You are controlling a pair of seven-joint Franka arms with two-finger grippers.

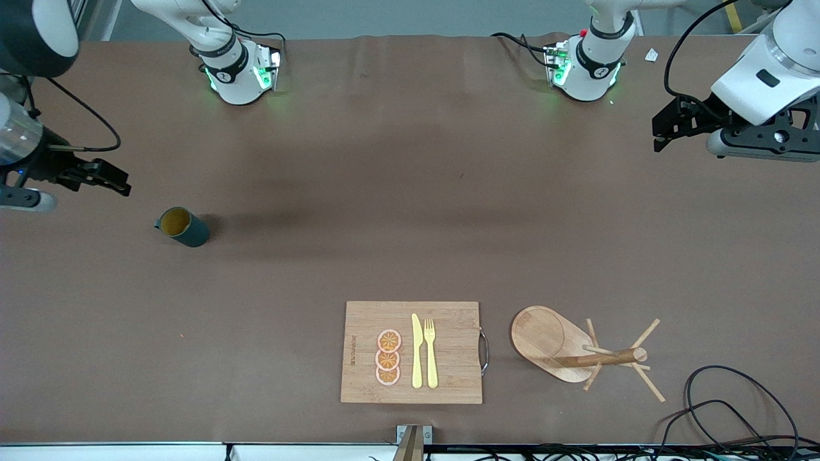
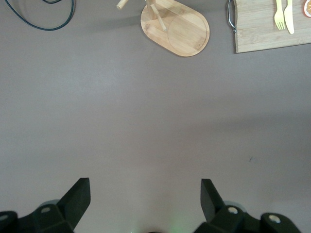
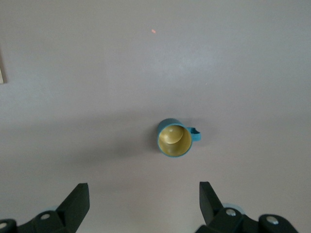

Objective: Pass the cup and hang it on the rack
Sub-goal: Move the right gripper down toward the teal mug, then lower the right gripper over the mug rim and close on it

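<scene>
The dark teal cup (image 1: 184, 227) with a yellowish inside stands upright on the brown table toward the right arm's end; the right wrist view shows the cup (image 3: 174, 138) from above, its handle to one side. My right gripper (image 1: 107, 178) hangs open and empty in the air beside the cup, apart from it, and shows as the right gripper (image 3: 144, 187). The wooden rack (image 1: 552, 342) stands near the front camera toward the left arm's end, also visible as the rack (image 2: 182, 30). High over the table top at that end, my left gripper (image 1: 667, 130) waits open, seen as the left gripper (image 2: 146, 182).
A bamboo cutting board (image 1: 455, 358) lies beside the rack, carrying a yellow knife (image 1: 417, 351), a fork (image 1: 430, 352) and three orange slices (image 1: 388, 357). Black cables (image 1: 724, 410) loop near the front edge at the left arm's end. Both arm bases stand along the table's back.
</scene>
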